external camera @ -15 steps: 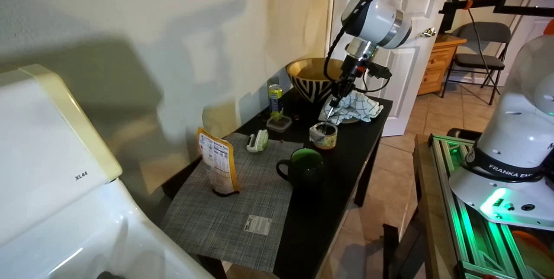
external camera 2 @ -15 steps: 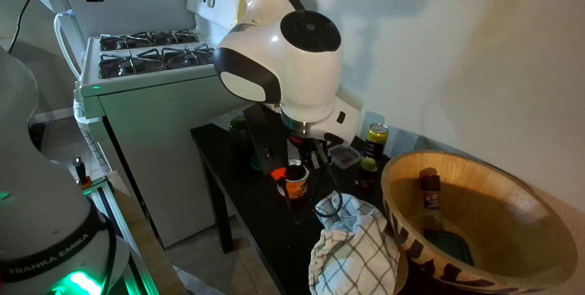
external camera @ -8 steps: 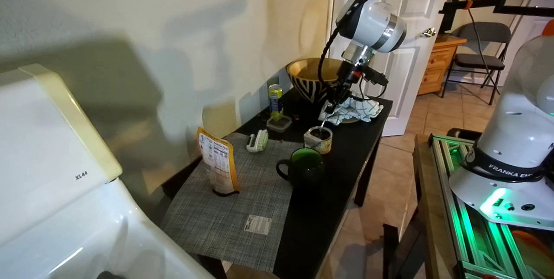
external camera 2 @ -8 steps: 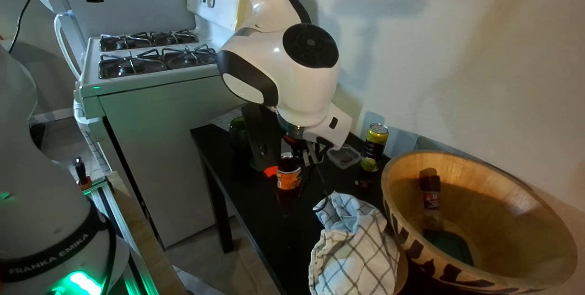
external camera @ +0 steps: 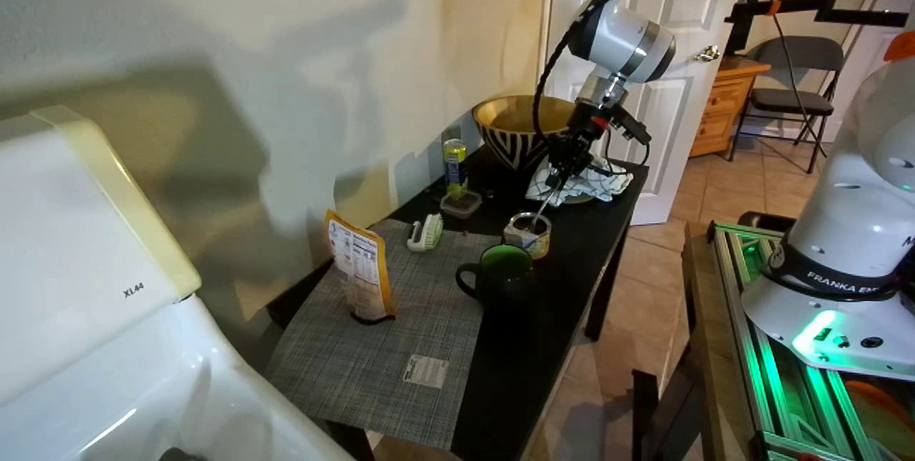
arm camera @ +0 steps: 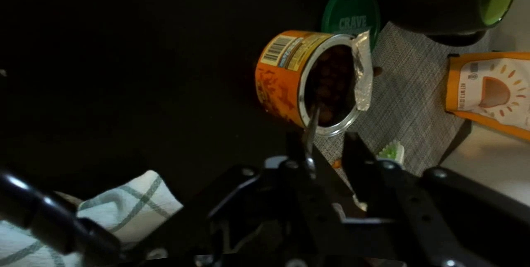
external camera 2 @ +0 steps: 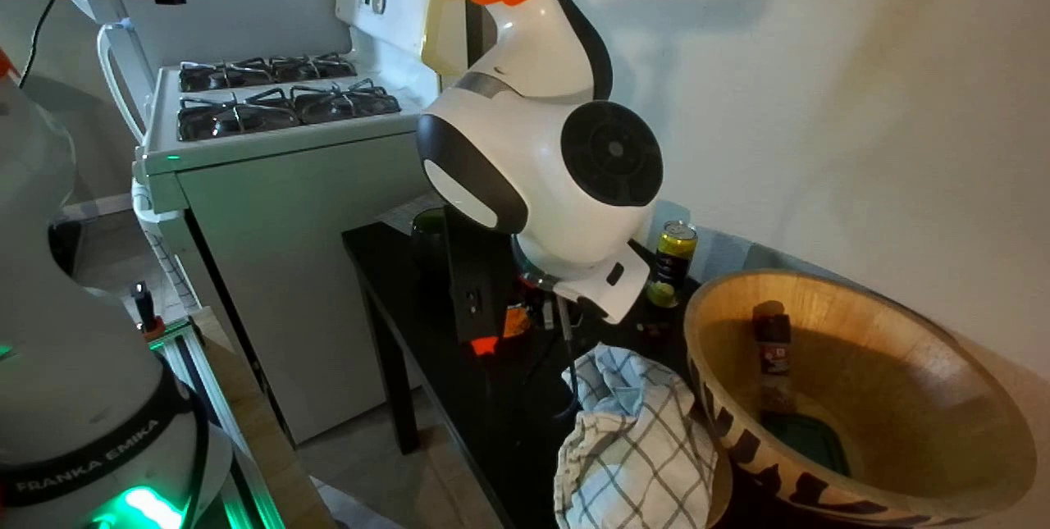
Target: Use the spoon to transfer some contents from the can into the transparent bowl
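Observation:
The can (external camera: 537, 245) is a short orange tin with its foil lid peeled back and brown pieces inside; it shows in the wrist view (arm camera: 278, 82) and partly in an exterior view (external camera 2: 517, 321). The metal spoon (external camera: 545, 204) slants into the can, its head hidden inside. In the wrist view the spoon (arm camera: 310, 134) lies along the left finger. My gripper (arm camera: 323, 143) is above the can's rim, with a clear gap between the spoon and the right finger. The transparent bowl (external camera: 461, 205), a small clear tub with dark bits, stands beyond the can near the wall.
A dark green mug (external camera: 504, 279) stands close beside the can, with a green lid (arm camera: 352, 14) nearby. A yellow drink can (external camera: 455, 161), brush (external camera: 427, 234), pouch (external camera: 361, 271), checked cloth (external camera 2: 636, 447) and large wooden bowl (external camera 2: 861, 398) share the black table.
The can has slid a little toward the mug. My gripper moved toward the mug, then drew back toward the cloth, and the spoon slants more now.

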